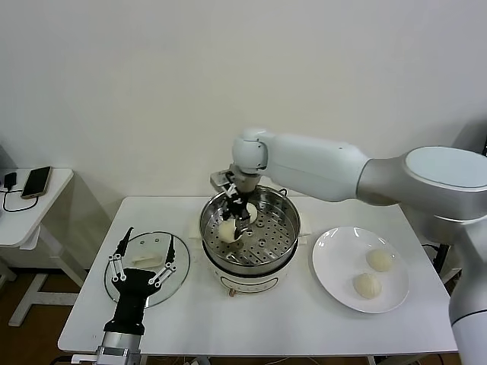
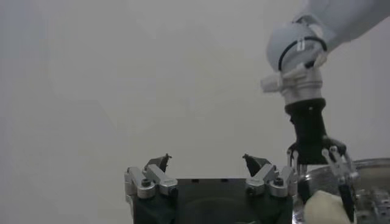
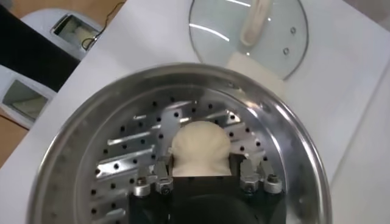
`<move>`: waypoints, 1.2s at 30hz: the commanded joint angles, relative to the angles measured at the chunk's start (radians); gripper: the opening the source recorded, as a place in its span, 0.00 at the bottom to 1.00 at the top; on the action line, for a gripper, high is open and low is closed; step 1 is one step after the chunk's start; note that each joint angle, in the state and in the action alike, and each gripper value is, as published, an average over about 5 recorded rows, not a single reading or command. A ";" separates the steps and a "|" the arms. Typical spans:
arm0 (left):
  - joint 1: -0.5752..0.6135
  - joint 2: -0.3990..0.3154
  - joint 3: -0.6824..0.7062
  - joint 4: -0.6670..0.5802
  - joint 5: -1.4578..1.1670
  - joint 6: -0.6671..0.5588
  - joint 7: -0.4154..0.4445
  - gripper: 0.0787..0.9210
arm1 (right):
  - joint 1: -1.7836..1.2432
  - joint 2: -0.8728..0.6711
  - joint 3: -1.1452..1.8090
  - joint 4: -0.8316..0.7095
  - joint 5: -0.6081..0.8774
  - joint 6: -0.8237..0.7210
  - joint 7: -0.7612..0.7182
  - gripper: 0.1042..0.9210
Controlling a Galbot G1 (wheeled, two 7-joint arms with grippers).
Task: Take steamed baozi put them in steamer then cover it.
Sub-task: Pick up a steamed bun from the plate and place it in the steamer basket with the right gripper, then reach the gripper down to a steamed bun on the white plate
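Baozi (image 1: pixel 227 230) clamped in right gripper (image 1: pixel 237 225) inside steamer (image 1: pixel 285 243); left gripper (image 1: pixel 142 262) spread above cover (image 1: pixel 180 275)

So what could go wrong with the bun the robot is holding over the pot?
The right gripper squeezes a baozi above the steamer tray, so the soft dough might dent or stick to the fingers on release. Another bun already lies in the tray, and dropping this one too close could squash them together. Two more buns wait on the plate, so space may get tight.
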 commanded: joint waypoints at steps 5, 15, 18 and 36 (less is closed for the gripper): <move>0.001 0.001 -0.002 0.001 -0.001 -0.001 -0.002 0.88 | -0.026 0.055 -0.021 -0.037 -0.005 -0.011 0.030 0.65; -0.001 0.003 -0.005 0.001 -0.002 0.001 -0.003 0.88 | 0.043 -0.027 0.014 0.048 -0.018 -0.003 0.011 0.87; -0.002 0.003 -0.004 0.001 -0.002 0.004 -0.003 0.88 | 0.078 -0.117 0.080 0.109 -0.063 0.024 -0.051 0.88; -0.005 0.013 0.015 -0.004 0.003 0.008 -0.001 0.88 | -0.097 -0.892 0.365 0.240 -0.306 0.266 -0.314 0.88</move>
